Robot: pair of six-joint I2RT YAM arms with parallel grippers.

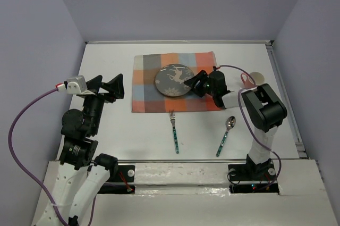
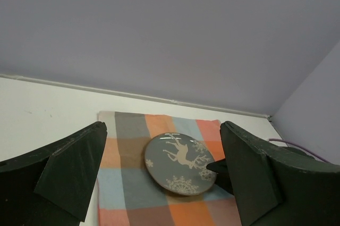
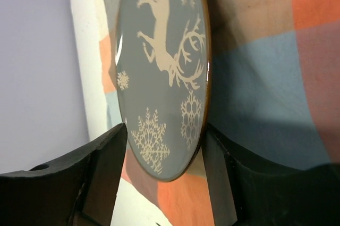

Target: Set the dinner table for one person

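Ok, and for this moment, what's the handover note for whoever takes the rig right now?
Left gripper: open, empty, hovering left of the checkered cloth.
Right gripper: opening at the right rim of the plate, which is over the middle of the cloth. I cannot tell whether it is fully set down.
Fork and spoon lie on the dinner table in front of the cloth, apart from the plate. The cup stands right of the cloth.
Done: cloth spread, plate on it.
Left: finish releasing the plate, then probably place fork, spoon and cup beside it.
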